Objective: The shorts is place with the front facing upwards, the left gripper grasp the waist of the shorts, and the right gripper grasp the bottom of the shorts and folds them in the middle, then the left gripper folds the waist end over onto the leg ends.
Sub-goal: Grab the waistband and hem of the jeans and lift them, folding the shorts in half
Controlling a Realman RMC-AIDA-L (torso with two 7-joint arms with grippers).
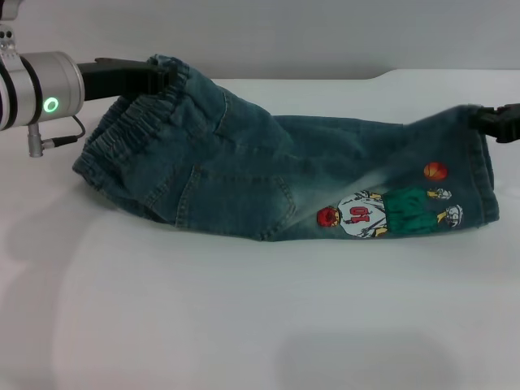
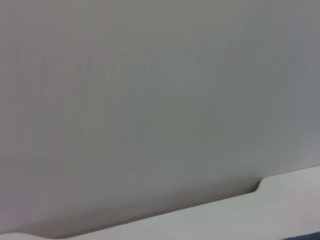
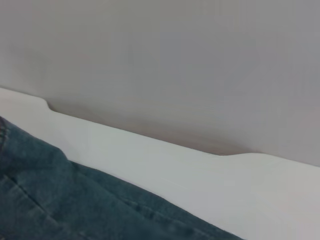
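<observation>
The blue denim shorts (image 1: 244, 171) lie folded lengthwise across the white table (image 1: 244, 325), cartoon print (image 1: 390, 213) facing up near the leg ends (image 1: 486, 175). At the left, the ruched waist (image 1: 122, 134) is raised at its far corner, where my left gripper (image 1: 158, 77) is shut on it. My right gripper (image 1: 487, 120) pinches the far corner of the bottom hem at the right edge of the head view. The right wrist view shows denim (image 3: 75, 200) close below the camera. The left wrist view shows only a sliver of denim (image 2: 305, 236).
A grey wall (image 1: 284, 36) stands behind the table's far edge, which has a step in it (image 3: 50, 107). Bare white tabletop spreads in front of the shorts toward me.
</observation>
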